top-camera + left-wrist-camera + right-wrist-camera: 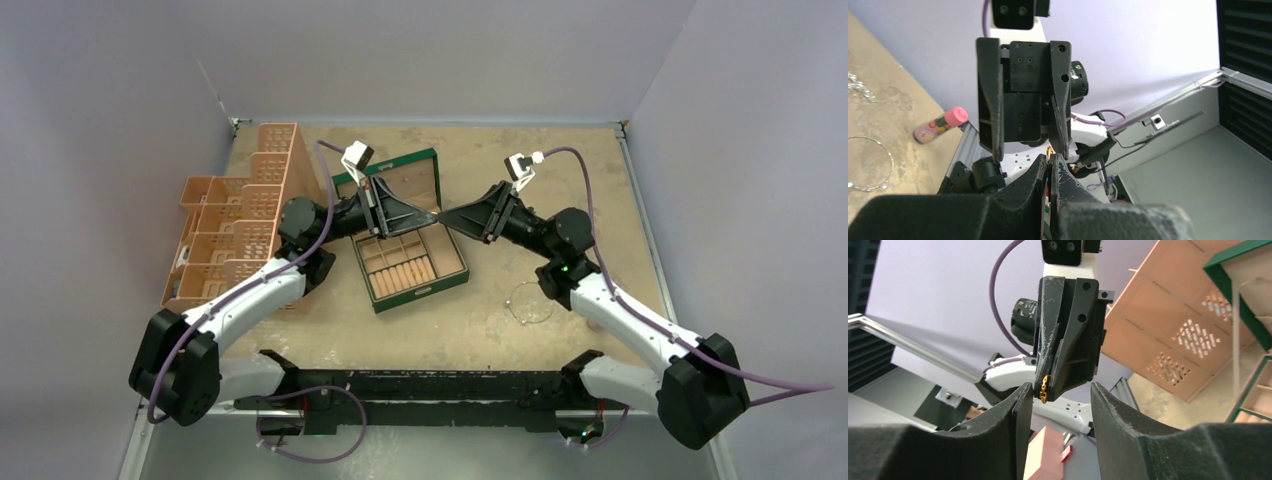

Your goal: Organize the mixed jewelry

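Note:
My left gripper (430, 216) is shut on a thin gold chain (1044, 389), which sticks out of its tips; it also shows in the left wrist view (1049, 151). My right gripper (447, 218) is open and meets the left one tip to tip above the green box (452, 280). Its fingers (1020, 405) straddle the left tips and one finger almost touches the gold chain. A thin silver wire hoop (528, 303) lies on the table right of the box, also in the left wrist view (890, 161). A glittery silver chain (858, 86) lies further off.
A peach rack of open bins (240, 215) stands at the left, against the box's raised lid (400, 178). A small pink-capped cylinder (940, 125) lies near the table's edge. Purple walls close in the table on three sides.

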Controlling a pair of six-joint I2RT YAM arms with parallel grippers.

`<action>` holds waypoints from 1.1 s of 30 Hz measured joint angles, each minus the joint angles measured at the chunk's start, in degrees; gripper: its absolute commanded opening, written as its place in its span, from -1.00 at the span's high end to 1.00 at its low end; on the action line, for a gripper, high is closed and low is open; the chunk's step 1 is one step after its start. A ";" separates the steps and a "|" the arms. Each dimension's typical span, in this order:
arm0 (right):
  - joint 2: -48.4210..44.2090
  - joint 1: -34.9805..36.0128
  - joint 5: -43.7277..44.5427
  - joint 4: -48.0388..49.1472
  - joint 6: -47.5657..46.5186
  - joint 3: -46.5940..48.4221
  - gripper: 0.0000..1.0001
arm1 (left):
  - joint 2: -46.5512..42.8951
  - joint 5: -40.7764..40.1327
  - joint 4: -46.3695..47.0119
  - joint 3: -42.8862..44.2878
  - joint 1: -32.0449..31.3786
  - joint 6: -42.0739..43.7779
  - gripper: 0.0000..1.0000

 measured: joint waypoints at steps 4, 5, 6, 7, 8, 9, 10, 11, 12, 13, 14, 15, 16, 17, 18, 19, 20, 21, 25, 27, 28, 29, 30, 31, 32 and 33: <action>-0.07 0.04 1.57 -2.80 -2.75 0.35 0.34 | 0.02 -1.90 -2.51 -0.57 0.04 1.73 1.00; -0.07 0.04 1.64 -3.02 -3.08 0.37 0.39 | 0.02 -2.25 -2.91 -0.79 0.04 1.84 1.00; -0.07 0.04 1.73 -3.17 -3.41 0.37 0.44 | 0.02 -2.54 -3.13 -1.03 0.04 1.95 1.00; -0.07 0.07 1.86 -3.28 -3.61 0.37 0.47 | 0.02 -2.84 -3.34 -1.29 0.04 2.08 1.00; -0.07 0.11 1.95 -3.41 -3.74 0.37 0.52 | 0.02 -3.15 -3.45 -1.51 0.04 2.29 1.00; -0.07 0.26 2.08 -3.67 -3.89 0.37 0.56 | 0.02 -3.39 -3.74 -1.66 0.04 2.40 1.00; -0.07 0.31 2.16 -3.80 -3.96 0.37 0.60 | 0.02 -3.61 -3.82 -1.68 0.02 2.67 1.00; -0.09 0.31 2.38 -3.91 -4.00 0.37 0.63 | 0.02 -3.78 -3.87 -1.75 0.02 2.78 1.00; -0.13 0.31 2.54 -4.00 -4.04 0.37 0.68 | 0.02 -3.98 -3.82 -1.84 0.02 2.80 1.00; -0.17 0.31 2.67 -4.20 -4.09 0.37 0.70 | 0.02 -4.17 -3.80 -1.95 0.02 2.80 1.00; -0.17 0.31 2.73 -4.26 -4.11 0.37 0.71 | 0.02 -4.31 -3.76 -1.99 0.02 2.82 1.00; -0.17 0.31 2.93 -4.31 -4.07 0.37 0.70 | 0.02 -4.48 -3.74 -2.03 0.02 2.82 1.00; -0.20 0.31 3.06 -4.33 -4.09 0.37 0.66 | 0.02 -4.61 -3.74 -2.08 0.02 2.82 1.00; -0.22 0.31 3.06 -4.33 -4.07 0.33 0.56 | 0.02 -4.72 -3.61 -2.21 0.02 2.80 1.00; -0.28 0.31 3.08 -4.26 -3.93 0.22 0.48 | 0.02 -4.85 -3.37 -2.34 0.02 2.80 1.00; -0.35 0.31 3.10 -4.07 -3.69 0.00 0.45 | 0.02 -4.92 -3.28 -2.43 0.02 2.80 1.00; -0.55 0.31 3.15 -3.69 -3.41 -0.35 0.44 | 0.02 -4.96 -3.23 -2.54 -0.04 2.75 1.00; -0.87 0.31 3.21 -3.06 -3.10 -0.90 0.44 | 0.02 -5.03 -3.21 -2.64 -0.15 2.75 1.00; -1.92 0.31 3.39 -1.86 -2.27 -2.05 0.60 | 0.02 -5.09 -2.47 -3.37 -0.20 2.67 1.00; -1.95 0.31 3.54 -1.22 -1.84 -2.51 0.64 | 0.02 -5.07 -1.66 -3.45 -0.24 2.62 1.00; -1.95 0.31 3.54 -1.05 -1.55 -2.73 0.64 | 0.02 -5.05 -1.44 -3.45 -0.24 2.60 1.00; -1.95 0.31 3.54 -0.90 -1.29 -2.80 0.64 | 0.02 -5.07 -1.27 -3.45 -0.24 2.58 1.00; -1.92 0.31 3.54 -0.72 -1.05 -2.82 0.61 | 0.02 -5.07 -1.16 -3.48 -0.24 2.56 1.00; -1.92 0.31 3.54 -0.50 -0.94 -2.82 0.59 | 0.02 -5.07 -0.94 -3.48 -0.24 2.49 1.00; -1.92 0.31 3.54 -0.26 -0.90 -2.82 0.57 | 0.02 -5.07 -0.68 -3.48 -0.24 2.43 1.00; -1.92 0.31 3.54 -0.20 -0.90 -2.82 0.55 | 0.02 -5.07 -0.48 -3.48 -0.24 2.29 1.00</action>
